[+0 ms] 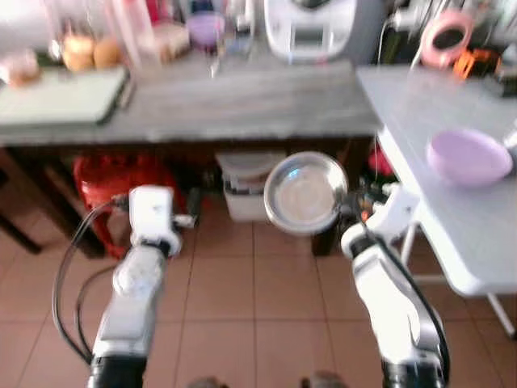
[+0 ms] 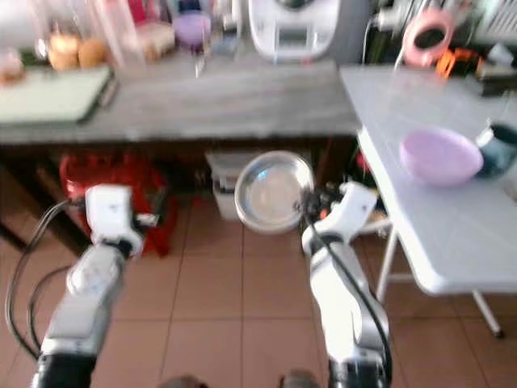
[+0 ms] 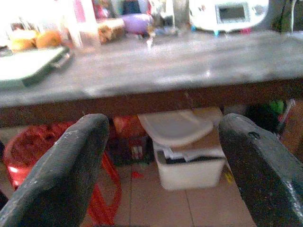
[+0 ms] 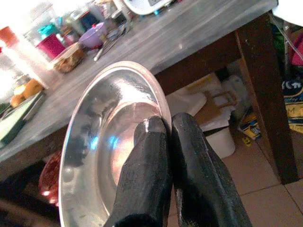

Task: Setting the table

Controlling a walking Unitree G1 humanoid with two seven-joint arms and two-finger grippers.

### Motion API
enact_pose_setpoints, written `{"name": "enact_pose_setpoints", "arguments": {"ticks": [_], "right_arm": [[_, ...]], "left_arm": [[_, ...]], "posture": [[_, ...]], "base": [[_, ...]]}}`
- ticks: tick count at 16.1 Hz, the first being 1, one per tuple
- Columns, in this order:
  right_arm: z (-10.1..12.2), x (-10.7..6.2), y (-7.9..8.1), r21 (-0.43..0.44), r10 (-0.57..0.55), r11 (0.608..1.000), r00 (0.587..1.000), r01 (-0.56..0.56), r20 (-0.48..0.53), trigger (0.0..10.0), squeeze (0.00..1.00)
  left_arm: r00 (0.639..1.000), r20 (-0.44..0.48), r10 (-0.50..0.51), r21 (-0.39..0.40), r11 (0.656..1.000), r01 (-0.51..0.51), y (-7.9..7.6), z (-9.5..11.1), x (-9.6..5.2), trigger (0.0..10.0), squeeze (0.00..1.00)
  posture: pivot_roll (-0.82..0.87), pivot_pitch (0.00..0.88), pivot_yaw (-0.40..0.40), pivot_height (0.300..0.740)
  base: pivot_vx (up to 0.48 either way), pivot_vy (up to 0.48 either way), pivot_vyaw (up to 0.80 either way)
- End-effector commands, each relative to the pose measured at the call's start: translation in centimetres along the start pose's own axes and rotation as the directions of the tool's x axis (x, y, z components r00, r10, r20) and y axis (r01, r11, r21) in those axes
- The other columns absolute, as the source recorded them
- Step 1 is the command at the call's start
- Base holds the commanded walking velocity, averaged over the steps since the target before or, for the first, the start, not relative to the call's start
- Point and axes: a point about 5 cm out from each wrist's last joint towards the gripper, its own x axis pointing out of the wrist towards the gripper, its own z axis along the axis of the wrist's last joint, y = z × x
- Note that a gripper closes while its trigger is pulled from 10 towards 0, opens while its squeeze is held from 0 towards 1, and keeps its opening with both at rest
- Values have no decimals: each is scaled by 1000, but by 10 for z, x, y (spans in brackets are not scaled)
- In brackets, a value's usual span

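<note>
Your steel plate (image 1: 306, 192) hangs in the air over the tiled floor (image 1: 242, 299), tilted on edge, in front of the grey counter (image 1: 234, 101). The right gripper (image 4: 165, 130) pinches its rim, fingers clamped together. The left gripper (image 3: 163, 156) is spread wide and empty. Swing right toward the white table (image 1: 452, 210); level the plate first, and set it clear of the purple bowl (image 1: 468, 156).

I see my left hand (image 3: 163, 175) with fingers (image 3: 61, 175) spread wide, nothing between them | ahead, grey counter (image 3: 156, 66) carrying round produce, a green board (image 3: 28, 66), a white appliance (image 3: 227, 13) | beneath it, a white lidded bin (image 3: 184, 151) on tile beside a red stool (image 3: 33, 146)
</note>
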Motion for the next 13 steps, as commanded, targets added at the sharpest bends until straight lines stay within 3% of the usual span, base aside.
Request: {"name": "enact_pose_setpoints", "arguments": {"ticks": [1,9,13], "right_arm": [[5,0,0,1,-8,1000,1000,8,29,10000,0],[6,3,0,-22,-8,1000,999,8,33,10000,0],[7,6,1,-29,-9,1000,999,10,40,10000,0]], "left_arm": [[1000,13,-23,-15,1000,23,-10,4,2,10000,0],[997,41,-68,33,997,67,-16,6,1,10000,0],[997,49,-66,15,998,66,-18,7,0,10000,0]], "posture": [[-50,0,46,740],[-50,0,41,740],[-47,0,45,740]], "base": [[322,352,0],[457,44,0],[444,0,0]]}}
